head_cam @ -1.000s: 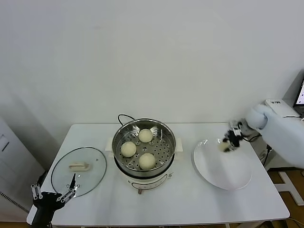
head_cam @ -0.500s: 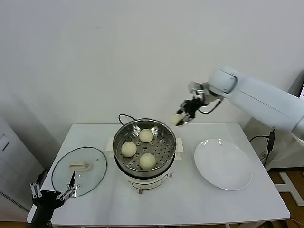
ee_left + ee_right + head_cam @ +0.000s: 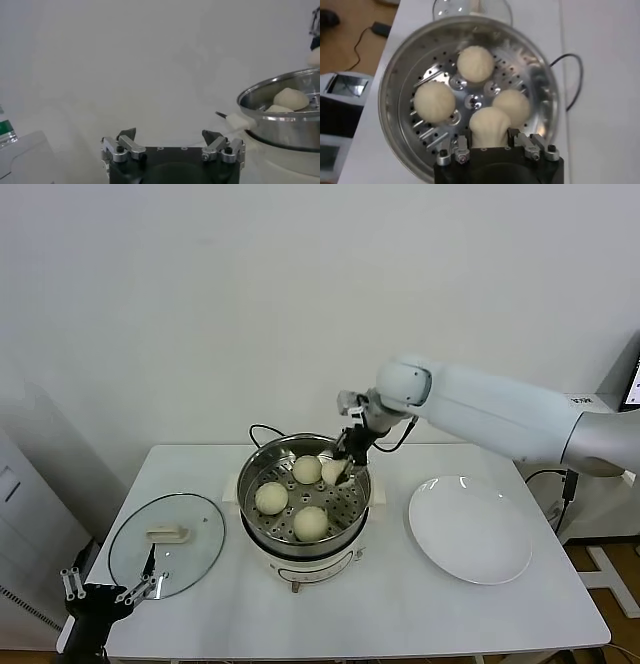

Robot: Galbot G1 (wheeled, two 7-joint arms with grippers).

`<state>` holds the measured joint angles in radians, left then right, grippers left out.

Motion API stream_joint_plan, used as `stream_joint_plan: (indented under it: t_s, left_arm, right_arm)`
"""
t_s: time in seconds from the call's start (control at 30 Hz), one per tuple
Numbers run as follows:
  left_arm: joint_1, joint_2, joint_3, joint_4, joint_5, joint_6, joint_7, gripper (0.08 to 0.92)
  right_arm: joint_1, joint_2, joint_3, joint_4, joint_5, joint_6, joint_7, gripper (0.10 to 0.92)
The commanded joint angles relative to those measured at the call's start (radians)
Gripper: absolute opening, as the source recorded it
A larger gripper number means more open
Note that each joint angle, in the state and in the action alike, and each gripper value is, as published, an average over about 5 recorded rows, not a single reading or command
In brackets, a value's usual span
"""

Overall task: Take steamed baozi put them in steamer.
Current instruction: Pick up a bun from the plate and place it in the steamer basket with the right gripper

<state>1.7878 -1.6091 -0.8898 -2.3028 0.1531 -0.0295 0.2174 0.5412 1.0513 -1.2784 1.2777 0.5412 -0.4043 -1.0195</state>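
Right gripper [image 3: 341, 471] clamped on a steamed baozi [image 3: 489, 127] above the steamer [image 3: 260, 466] at frame centre, three baozi [image 3: 271, 498] inside, white plate [image 3: 470, 530] at right, glass lid [image 3: 167, 544] at left, left gripper [image 3: 108, 592] spread apart at lower left

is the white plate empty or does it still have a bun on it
Empty. In the head view the white plate shows only bare surface; three baozi lie in the steamer and the right gripper holds the fourth above it.
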Motion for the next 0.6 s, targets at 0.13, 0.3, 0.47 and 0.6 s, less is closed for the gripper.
stream_joint_plan:
  t_s: [0.13, 0.3, 0.47, 0.6]
  left_arm:
    - [-0.005, -0.007, 0.003, 0.001, -0.004, 0.005, 0.0, 0.823]
    - [-0.008, -0.007, 0.007, 0.001, -0.002, 0.007, 0.0, 0.823]
    - [-0.008, -0.003, 0.005, 0.001, -0.002, 0.008, 0.0, 0.823]
    - [-0.007, -0.004, 0.004, 0.001, -0.002, 0.006, 0.0, 0.823]
  right_arm:
    - [-0.041, 0.023, -0.056, 0.006, -0.053, -0.026, 0.033, 0.445]
    - [-0.05, 0.025, -0.054, -0.008, -0.049, -0.025, 0.054, 0.49]
    - [-0.056, 0.029, -0.044, -0.018, -0.053, -0.018, 0.085, 0.616]
    - [-0.059, 0.024, -0.009, -0.021, -0.038, -0.015, 0.095, 0.736]
